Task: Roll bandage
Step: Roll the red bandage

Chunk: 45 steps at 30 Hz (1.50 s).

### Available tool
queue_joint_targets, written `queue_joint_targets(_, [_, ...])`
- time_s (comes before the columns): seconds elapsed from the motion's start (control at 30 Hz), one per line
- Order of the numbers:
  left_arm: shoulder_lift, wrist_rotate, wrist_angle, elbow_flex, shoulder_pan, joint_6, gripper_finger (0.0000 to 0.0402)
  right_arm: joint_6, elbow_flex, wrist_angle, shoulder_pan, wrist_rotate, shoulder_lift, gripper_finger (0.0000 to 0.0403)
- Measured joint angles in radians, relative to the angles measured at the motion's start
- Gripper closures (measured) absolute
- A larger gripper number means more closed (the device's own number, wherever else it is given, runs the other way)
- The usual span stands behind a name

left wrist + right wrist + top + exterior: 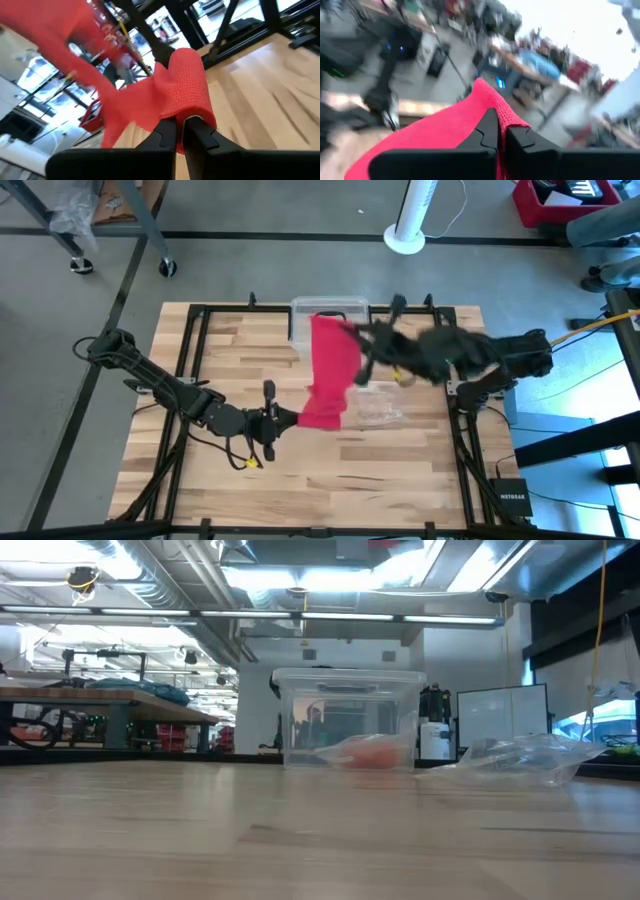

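Observation:
The bandage (328, 375) is a bright red cloth band held in the air between both grippers, above the middle of the table. Its near end is wound into a small roll (188, 85). My left gripper (283, 418) is shut on that roll. My right gripper (358, 338) is shut on the band's far end, up near the clear box. The flat band (125, 100) runs between them. In the low view neither the bandage nor a gripper shows. My left gripper pinches the roll's end nearest the fingers (181, 116) between its two fingers, reaching about level from the table's left. The roll sticks out past the fingertips, clear of the table. My right gripper pinches the band's free end (492, 102) between its two fingers, coming from the table's right. The cloth drops away from the fingers toward the roll; one layer or several, I cannot tell.
A clear plastic box (330, 310) stands at the table's far middle, with an orange-red lump (370, 753) inside. A crinkly clear plastic bag (520, 758) lies on the table to its right, under my right arm. Black frame rails run along the table's sides.

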Motion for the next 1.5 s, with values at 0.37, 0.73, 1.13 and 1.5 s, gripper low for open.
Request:
queue_joint_targets(0.37, [0.000,0.023,-0.061,0.075,-0.105,0.081,0.0398,0.405,-0.100,-0.196,-0.319,-0.229,0.009,0.0374])
queue_joint_targets(0.73, [0.000,0.024,-0.170,0.187,-0.208,-0.023,0.0398,0.550,-0.334,-0.202,-0.403,-0.354,0.009,0.0230])
queue_joint_targets(1.13, [0.000,0.020,-0.159,0.229,-0.238,-0.070,0.0398,0.602,-0.166,-0.550,-0.403,-0.577,0.000,0.0116])
queue_joint_targets(1.5, [0.000,-0.020,-0.170,0.234,-0.258,-0.077,0.0398,0.677,-0.104,-0.621,-0.402,-0.725,0.000,0.0113])
